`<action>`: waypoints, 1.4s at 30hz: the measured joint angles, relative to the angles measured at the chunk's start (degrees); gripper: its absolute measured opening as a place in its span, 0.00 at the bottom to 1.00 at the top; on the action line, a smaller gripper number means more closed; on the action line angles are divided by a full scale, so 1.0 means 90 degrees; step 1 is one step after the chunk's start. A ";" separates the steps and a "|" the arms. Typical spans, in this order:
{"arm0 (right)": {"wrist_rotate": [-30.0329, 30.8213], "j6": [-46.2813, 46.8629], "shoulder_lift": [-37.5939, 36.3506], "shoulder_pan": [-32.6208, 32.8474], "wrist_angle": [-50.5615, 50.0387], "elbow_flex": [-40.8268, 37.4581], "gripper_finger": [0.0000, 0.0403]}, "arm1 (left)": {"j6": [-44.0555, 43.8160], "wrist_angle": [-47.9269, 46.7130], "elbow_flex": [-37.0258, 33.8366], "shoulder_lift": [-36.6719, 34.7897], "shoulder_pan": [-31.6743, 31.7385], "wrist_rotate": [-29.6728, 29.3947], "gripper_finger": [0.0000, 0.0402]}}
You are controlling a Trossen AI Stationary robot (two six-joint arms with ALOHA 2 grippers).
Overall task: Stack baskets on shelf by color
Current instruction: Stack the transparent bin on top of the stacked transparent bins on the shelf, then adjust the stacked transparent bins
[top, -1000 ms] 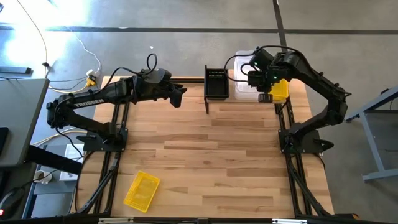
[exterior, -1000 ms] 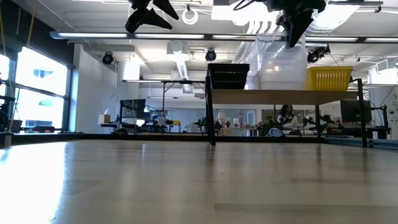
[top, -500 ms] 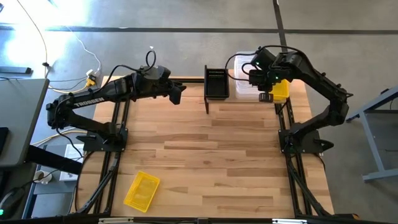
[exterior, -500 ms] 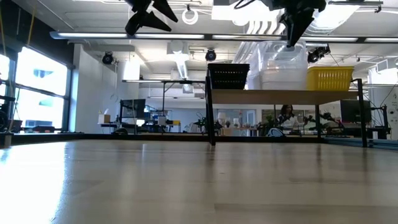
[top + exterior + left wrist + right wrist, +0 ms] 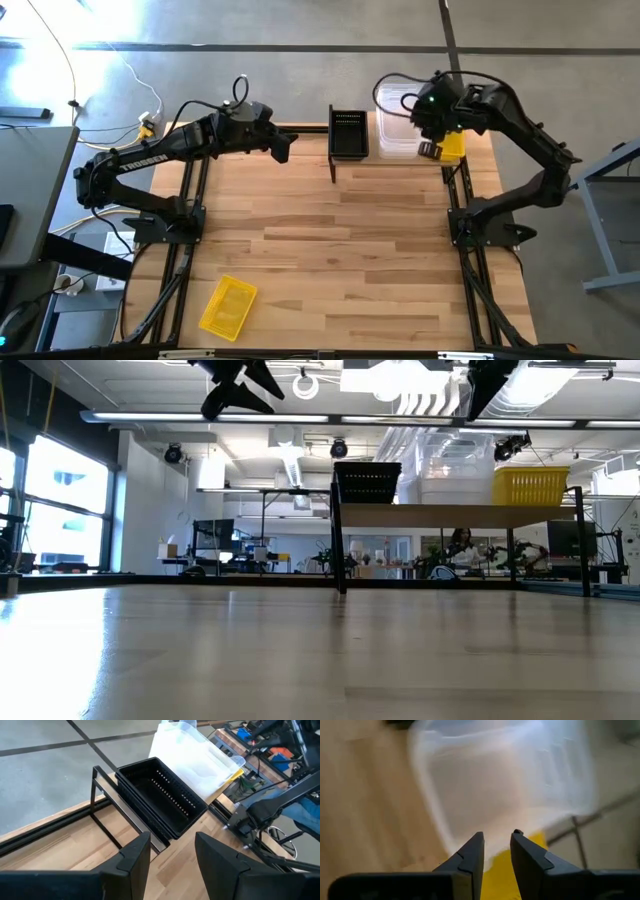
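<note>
High view: the shelf (image 5: 352, 160) spans the table's (image 5: 330, 260) 12 o'clock edge so baskets sort by colour: black stack (image 5: 347, 134), clear stack (image 5: 396, 120), yellow stack (image 5: 452, 146), each nested, otherwise empty. Right hand (image 5: 428, 150) hovers over the clear-yellow seam, fingers parted, grasping nothing. Left hand (image 5: 283, 150) waits at 11 o'clock, released. One yellow basket (image 5: 228, 306) lies stray at 7 o'clock, likely next.

Clear tubs (image 5: 505, 785) blurred; right pincer (image 5: 487, 390) cropped overhead.
</note>
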 joint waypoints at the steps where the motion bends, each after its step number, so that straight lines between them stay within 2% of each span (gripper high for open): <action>1: 0.0262 0.0159 -0.0031 -0.0021 0.0078 0.0000 0.20 | 0.0002 0.0000 0.0000 0.0000 0.0000 -0.0003 0.36; 3: 0.0724 0.0513 -0.0081 -0.0106 0.0264 0.0000 0.20 | 0.0129 0.0000 0.0000 0.0000 0.0002 -0.0009 0.36; 5: 0.0895 0.0843 -0.0090 -0.0240 0.0367 0.0000 0.20 | 0.0365 0.0000 0.0000 0.0000 0.0005 -0.0042 0.36; 10: 0.0815 0.1769 0.0014 -0.0716 0.0506 0.0000 0.20 | 0.0680 0.0000 0.0000 0.0000 0.0005 -0.0301 0.36; 15: 0.0201 0.2537 0.0251 -0.1328 0.0504 -0.0007 0.20 | 0.1048 0.0000 0.0000 0.0000 0.0005 -0.0372 0.36; 19: 0.0103 0.3146 0.0393 -0.1605 0.0505 -0.0010 0.19 | 0.1445 0.0000 0.0000 0.0000 0.0005 -0.0461 0.36; 23: -0.0141 0.3563 0.0510 -0.1799 0.0502 -0.0010 0.17 | 0.1831 0.0000 0.0000 0.0000 0.0005 -0.0911 0.36; 32: -0.0130 0.4133 0.0814 -0.2046 0.0487 -0.0010 0.14 | 0.2847 0.0002 0.0000 0.0000 0.0005 -0.2318 0.36; 37: -0.0160 0.4362 0.1082 -0.2130 0.0450 -0.0010 0.14 | 0.3486 0.0002 0.0000 0.0000 0.0005 -0.2762 0.36; 42: -0.0035 0.4616 0.1288 -0.2131 0.0444 -0.0012 0.14 | 0.4041 0.0002 0.0000 0.0000 0.0005 -0.2934 0.36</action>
